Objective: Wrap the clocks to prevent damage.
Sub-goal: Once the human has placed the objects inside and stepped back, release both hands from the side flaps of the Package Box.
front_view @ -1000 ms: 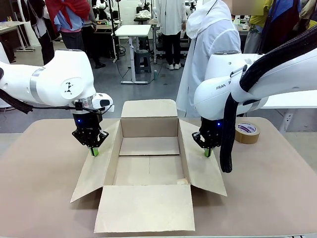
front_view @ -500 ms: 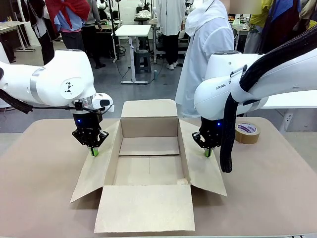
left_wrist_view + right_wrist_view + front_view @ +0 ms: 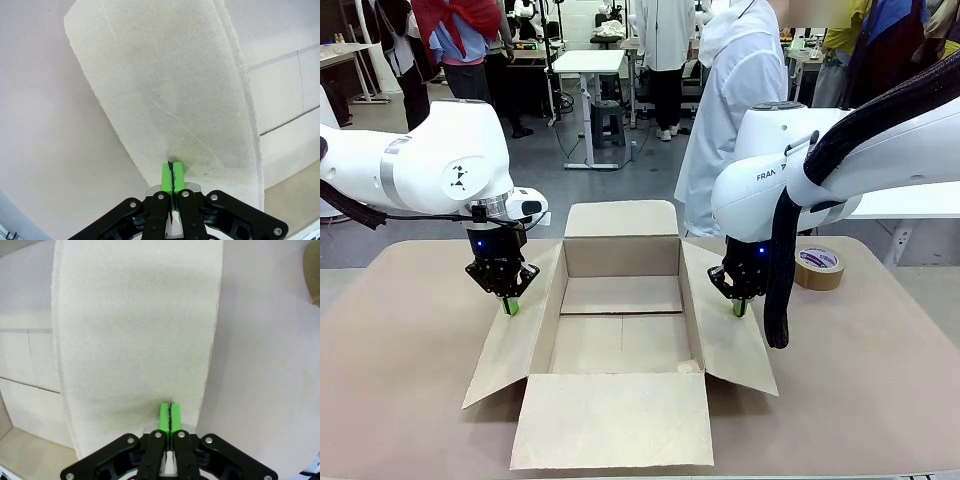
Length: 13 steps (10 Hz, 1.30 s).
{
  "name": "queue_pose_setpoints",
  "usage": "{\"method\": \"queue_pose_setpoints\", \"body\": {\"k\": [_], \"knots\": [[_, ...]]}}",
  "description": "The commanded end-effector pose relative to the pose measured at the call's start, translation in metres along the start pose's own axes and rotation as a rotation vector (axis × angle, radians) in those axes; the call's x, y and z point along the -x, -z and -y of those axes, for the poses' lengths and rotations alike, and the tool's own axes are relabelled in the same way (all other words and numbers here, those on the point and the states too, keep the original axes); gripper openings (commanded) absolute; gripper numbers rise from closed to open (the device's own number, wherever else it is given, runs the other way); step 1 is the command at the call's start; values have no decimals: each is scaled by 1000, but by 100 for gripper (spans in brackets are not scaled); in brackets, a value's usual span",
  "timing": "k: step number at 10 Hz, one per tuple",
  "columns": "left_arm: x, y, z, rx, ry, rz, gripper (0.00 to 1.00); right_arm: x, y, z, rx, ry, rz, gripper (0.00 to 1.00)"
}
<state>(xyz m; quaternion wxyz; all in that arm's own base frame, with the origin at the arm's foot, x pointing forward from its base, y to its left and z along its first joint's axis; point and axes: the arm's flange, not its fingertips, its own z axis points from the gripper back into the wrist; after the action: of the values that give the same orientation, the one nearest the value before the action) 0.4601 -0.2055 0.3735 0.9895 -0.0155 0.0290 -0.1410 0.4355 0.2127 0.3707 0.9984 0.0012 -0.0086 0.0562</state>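
The brown carton (image 3: 620, 345) lies open mid-table, near flap toward 6 o'clock. At its 9 o'clock the left gripper (image 3: 510, 305) points down onto the left flap (image 3: 170, 100), green pads pressed together (nothing between). The right gripper (image 3: 739, 308) does likewise on the right flap (image 3: 135, 330) at 3 o'clock. A tape roll (image 3: 817, 267) sits toward 2 o'clock, and a person in white (image 3: 740, 110) stands beyond.

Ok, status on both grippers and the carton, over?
Left gripper jaws shut, tips at left flap. Right gripper same, at right flap. Carton open, flaps spread. Tape roll on table past right arm.
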Motion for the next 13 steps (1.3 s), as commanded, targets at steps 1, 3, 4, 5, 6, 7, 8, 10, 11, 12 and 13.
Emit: {"method": "queue_pose_setpoints", "body": {"k": [1, 3, 4, 5, 6, 7, 8, 10, 11, 12, 13], "knots": [[1, 1, 0, -3, 9, -8, 0, 1, 0, -1, 8, -6, -1, 1], [1, 1, 0, -3, 9, -8, 0, 1, 0, -1, 8, -6, -1, 1], [1, 1, 0, -3, 9, -8, 0, 1, 0, -1, 8, -6, -1, 1], [1, 1, 0, -3, 9, -8, 0, 1, 0, -1, 8, -6, -1, 1], [1, 1, 0, -3, 9, -8, 0, 1, 0, -1, 8, -6, -1, 1], [1, 1, 0, -3, 9, -8, 0, 1, 0, -1, 8, -6, -1, 1], [1, 1, 0, -3, 9, -8, 0, 1, 0, -1, 8, -6, -1, 1], [1, 1, 0, -3, 9, -8, 0, 1, 0, -1, 8, -6, -1, 1], [1, 1, 0, -3, 9, -8, 0, 1, 0, -1, 8, -6, -1, 1], [1, 1, 0, -3, 9, -8, 0, 1, 0, -1, 8, -6, -1, 1], [1, 1, 0, -3, 9, -8, 0, 1, 0, -1, 8, -6, -1, 1]]}}
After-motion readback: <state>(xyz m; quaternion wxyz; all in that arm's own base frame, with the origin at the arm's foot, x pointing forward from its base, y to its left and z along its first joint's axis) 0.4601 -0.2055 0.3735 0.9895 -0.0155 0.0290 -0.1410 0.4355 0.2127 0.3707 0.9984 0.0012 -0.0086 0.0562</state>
